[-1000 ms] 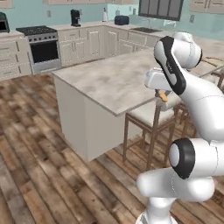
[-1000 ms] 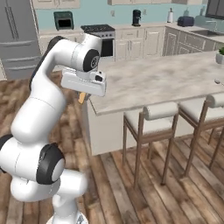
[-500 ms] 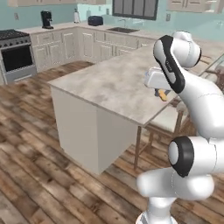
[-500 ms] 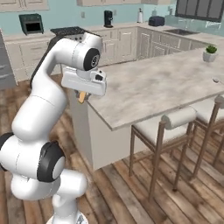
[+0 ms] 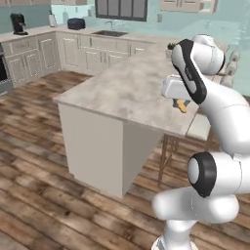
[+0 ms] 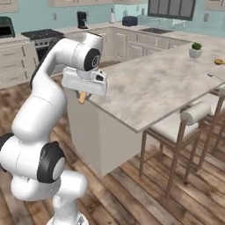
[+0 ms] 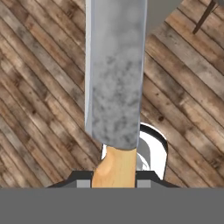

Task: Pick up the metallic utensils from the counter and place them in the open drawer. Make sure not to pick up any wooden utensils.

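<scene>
I have the claw (image 7: 114, 181) clamped on the knife (image 7: 116, 74) by its orange handle, blade hanging over the wood floor (image 7: 39, 87), off the table (image 5: 122, 90). The base has swung round over the last second, the table sliding across both base views. I judge we're carrying it toward the drawer.

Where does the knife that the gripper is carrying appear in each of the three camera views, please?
Left base view: the knife, its orange handle poking out below the hand, right of centre, over the counter edge.
Right base view: handle at left centre, by the counter's left edge.
Hand view: blade running up the middle, over the wooden floor.
Shared landmark: the counter.
</scene>
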